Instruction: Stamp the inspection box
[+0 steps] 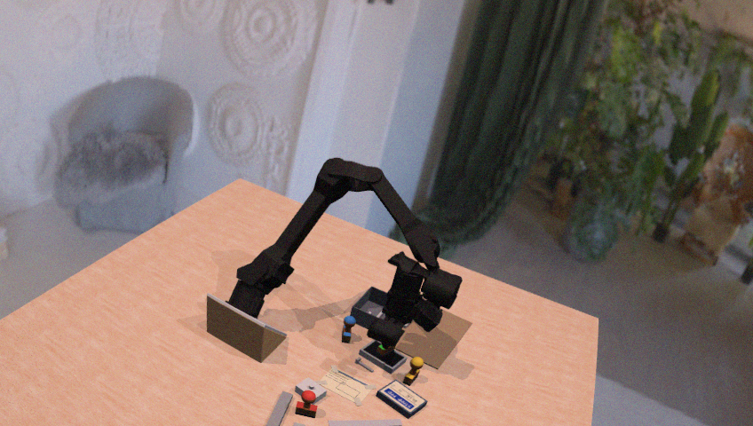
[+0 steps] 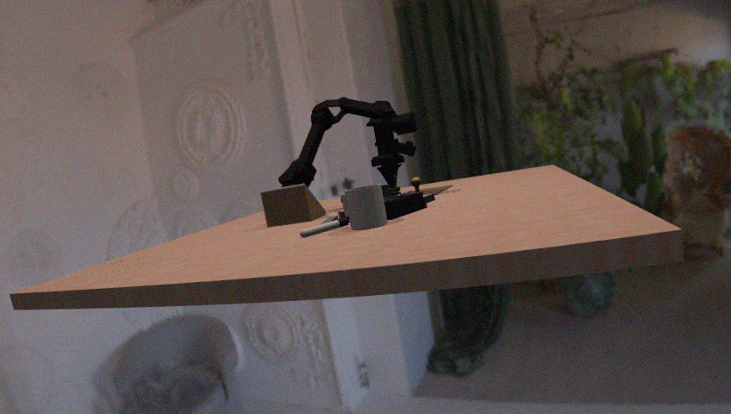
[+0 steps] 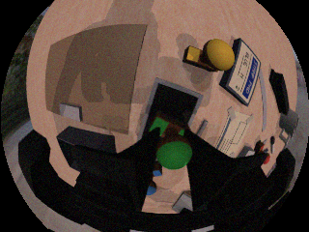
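One black metal hand (image 1: pixel 385 340) (image 2: pixel 392 179) (image 3: pixel 172 131) clasping one green-knobbed stamp (image 1: pixel 384 349) (image 3: pixel 174 155) at one black grey-rimmed ink pad (image 1: pixel 382 358) (image 3: pixel 173 101), its lettering unseen.

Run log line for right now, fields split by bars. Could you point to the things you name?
tool (image 1: pixel 384 345) (image 3: pixel 172 131): shut on green-knobbed stamp (image 1: pixel 384 348) (image 3: pixel 175 155) | stamp: at ink pad (image 1: pixel 397 367) (image 3: pixel 189 116) | card (image 1: pixel 337 381) (image 3: pixel 232 132): box looks unprinted

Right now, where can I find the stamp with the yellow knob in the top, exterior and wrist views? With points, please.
Top: the yellow-knobbed stamp (image 1: pixel 416 362) (image 2: pixel 415 181) (image 3: pixel 219 54) stands right of centre, low in the picture.
Exterior: just right of centre, only its upper part showing.
Wrist: upper right, beside the printed box.
Shared landmark: the black gripper (image 1: pixel 384 345) (image 2: pixel 393 186) (image 3: pixel 172 131).
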`<control>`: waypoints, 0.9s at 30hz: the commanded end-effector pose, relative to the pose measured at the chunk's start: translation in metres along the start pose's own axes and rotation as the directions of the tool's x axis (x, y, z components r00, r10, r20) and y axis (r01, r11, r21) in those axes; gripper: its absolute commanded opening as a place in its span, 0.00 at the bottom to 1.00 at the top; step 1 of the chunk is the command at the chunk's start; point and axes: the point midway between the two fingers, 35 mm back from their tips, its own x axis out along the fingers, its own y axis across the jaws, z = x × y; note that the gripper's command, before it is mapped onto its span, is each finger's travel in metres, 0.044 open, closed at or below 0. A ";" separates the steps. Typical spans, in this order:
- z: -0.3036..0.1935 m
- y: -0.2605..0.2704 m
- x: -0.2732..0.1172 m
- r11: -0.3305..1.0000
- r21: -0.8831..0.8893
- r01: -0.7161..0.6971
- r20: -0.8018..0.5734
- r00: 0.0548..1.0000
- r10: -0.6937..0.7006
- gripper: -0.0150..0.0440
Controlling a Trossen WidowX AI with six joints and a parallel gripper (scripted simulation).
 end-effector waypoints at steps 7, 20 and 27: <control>-0.001 0.001 0.005 1.000 0.002 -0.005 -0.003 1.000 0.005 0.25; -0.001 0.001 0.008 1.000 0.000 -0.007 -0.003 1.000 0.007 0.25; -0.001 0.001 0.009 1.000 0.000 -0.007 -0.003 1.000 0.007 0.25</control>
